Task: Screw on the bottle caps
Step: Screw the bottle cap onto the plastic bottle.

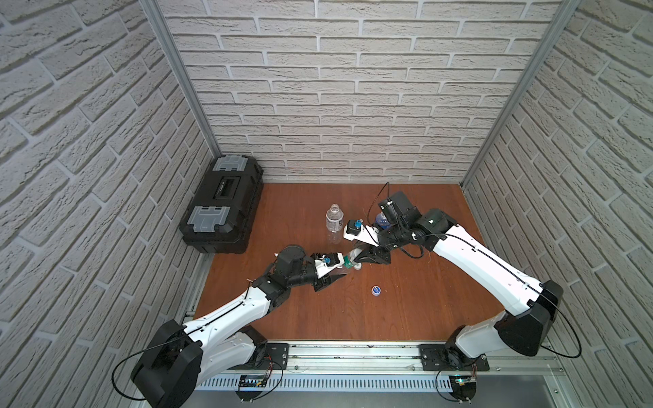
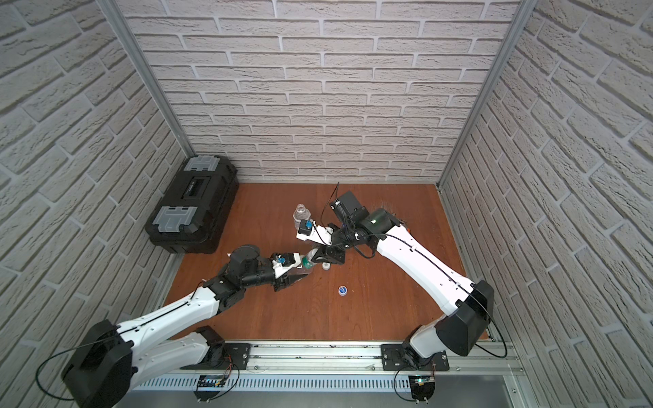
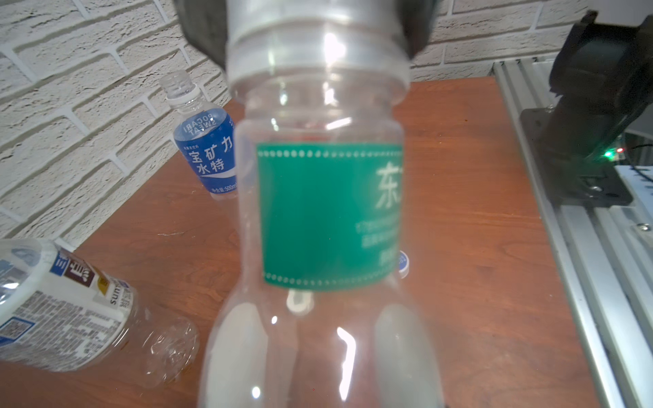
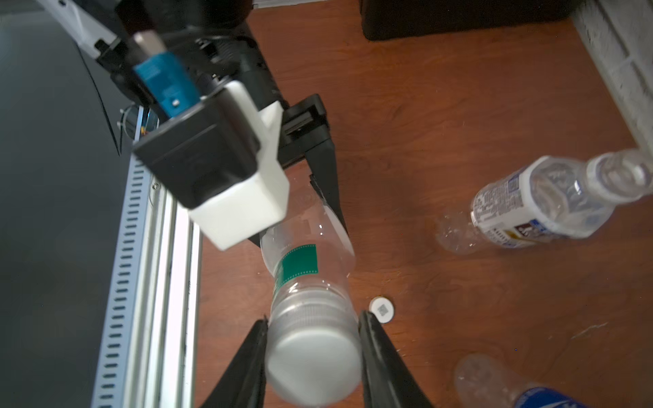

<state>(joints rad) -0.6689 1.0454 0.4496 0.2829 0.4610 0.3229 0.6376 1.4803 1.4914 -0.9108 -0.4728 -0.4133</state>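
Currently, item by item, placed as seen from above, with 12 o'clock at the far wall.

- Clear plastic bottle with a green band label [image 1: 349, 263]: near the middle of the brown wooden table [image 1: 406, 318], tilted, neck toward 1 o'clock, spanning the two arms.
- Left tool [image 1: 342, 272]: closed narrow on that bottle's lower body. In the left wrist view its pale pads [image 3: 243, 339] show through the clear plastic on both flanks.
- Wide white round plastic cap [image 4: 312, 364]: seated on the bottle's neck. How far it is threaded cannot be told.
- Right tool [image 4: 313, 318]: clamped on that cap, one black finger touching each side.
- Small white round plastic cap [image 1: 358, 267]: flat on the table, just beside the neck at 5 o'clock.
- Blue round plastic cap with a white mark [image 1: 376, 290]: flat on the table, at 5 o'clock of the held bottle, apart from it.
- Clear plastic bottle with a white label [image 1: 334, 219]: upright, uncapped, at 11 o'clock of the held bottle.
- Clear plastic bottle with a blue label [image 3: 206, 152]: upright, uncapped, at 1 o'clock, largely hidden behind the right arm from above.
- Black plastic toolbox with grey latches [image 1: 222, 205]: at the table's 10 o'clock edge.
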